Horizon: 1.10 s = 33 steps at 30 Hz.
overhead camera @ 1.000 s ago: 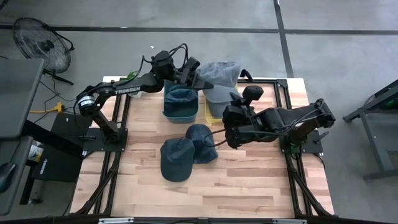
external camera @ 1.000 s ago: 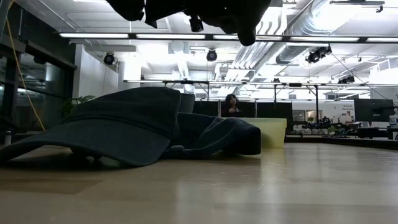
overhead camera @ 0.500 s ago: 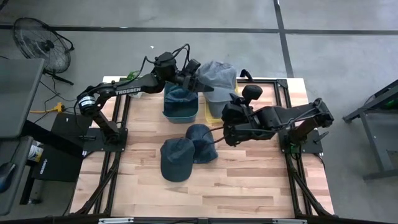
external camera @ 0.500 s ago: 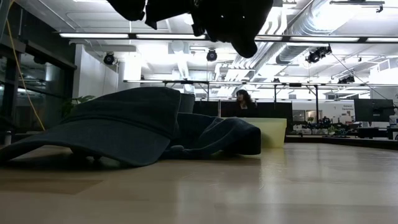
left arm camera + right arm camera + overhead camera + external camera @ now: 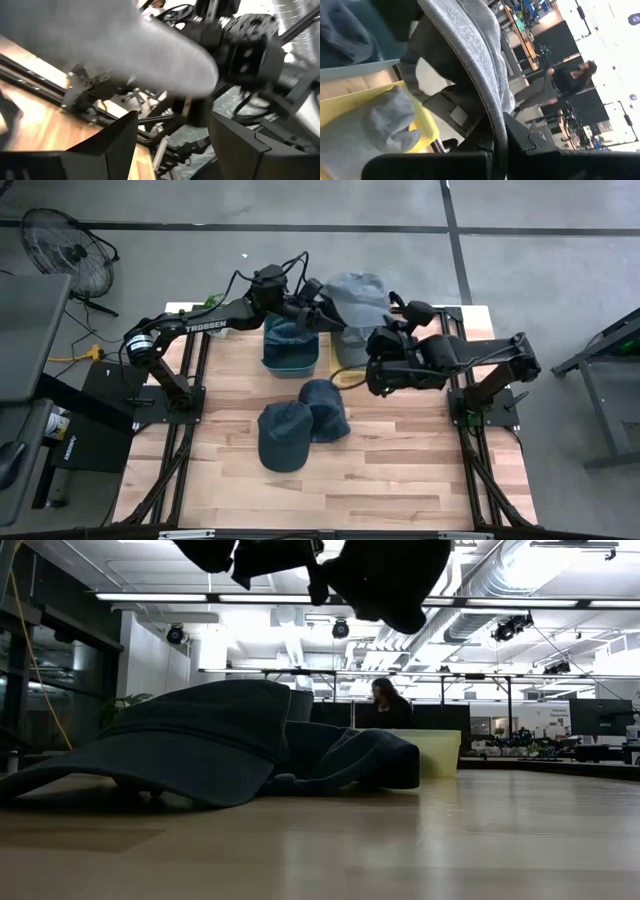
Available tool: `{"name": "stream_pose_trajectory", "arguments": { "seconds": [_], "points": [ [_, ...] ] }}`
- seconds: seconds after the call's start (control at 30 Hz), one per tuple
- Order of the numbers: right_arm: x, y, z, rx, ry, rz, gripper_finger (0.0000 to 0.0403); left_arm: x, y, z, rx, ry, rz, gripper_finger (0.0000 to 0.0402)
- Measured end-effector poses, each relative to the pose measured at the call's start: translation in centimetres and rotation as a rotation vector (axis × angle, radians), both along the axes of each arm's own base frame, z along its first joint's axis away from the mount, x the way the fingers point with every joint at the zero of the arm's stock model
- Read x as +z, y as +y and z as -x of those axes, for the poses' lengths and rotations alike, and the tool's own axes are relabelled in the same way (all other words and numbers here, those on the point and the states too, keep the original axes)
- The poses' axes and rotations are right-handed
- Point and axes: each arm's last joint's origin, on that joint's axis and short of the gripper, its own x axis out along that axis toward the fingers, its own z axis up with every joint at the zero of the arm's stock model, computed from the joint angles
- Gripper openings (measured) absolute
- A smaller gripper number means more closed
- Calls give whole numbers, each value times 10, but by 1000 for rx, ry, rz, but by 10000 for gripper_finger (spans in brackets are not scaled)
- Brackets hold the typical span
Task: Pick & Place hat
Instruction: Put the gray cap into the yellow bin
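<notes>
Even, diffuse overhead light filled the high view, and the pale wooden bench [image 5: 400,470] showed only soft, short shadows beside the dark blue fabric caps [image 5: 300,425]. In the low view the long white ceiling light strips [image 5: 300,597] burned bright to the point of glare, leaving the black arm parts [image 5: 330,565] above as flat silhouettes; the nearest bench surface was out of focus and carried a faint sheen. The left wrist view was heavily motion-blurred, the light grey fabric cap [image 5: 125,45] smeared. In the right wrist view the far background was overexposed white and near objects were soft.
</notes>
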Motion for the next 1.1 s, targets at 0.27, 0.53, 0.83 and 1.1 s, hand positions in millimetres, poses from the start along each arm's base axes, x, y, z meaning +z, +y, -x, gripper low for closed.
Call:
{"name": "stream_pose_trajectory", "arguments": {
  "seconds": [0.27,0.53,0.83,1.1],
  "points": [
    [14,-12,20,-30,-33,-15,5,-5,2,-1,80,23,-55,234],
    [19,-24,32,-49,4,-43,5,-8,3,-1,113,27,-128,234],
    [10,-39,30,-14,135,-183,5,-5,40,22,150,19,-162,234],
    [-30,-46,24,-39,283,-234,5,-2,72,51,36,29,-95,234]
  ]
}}
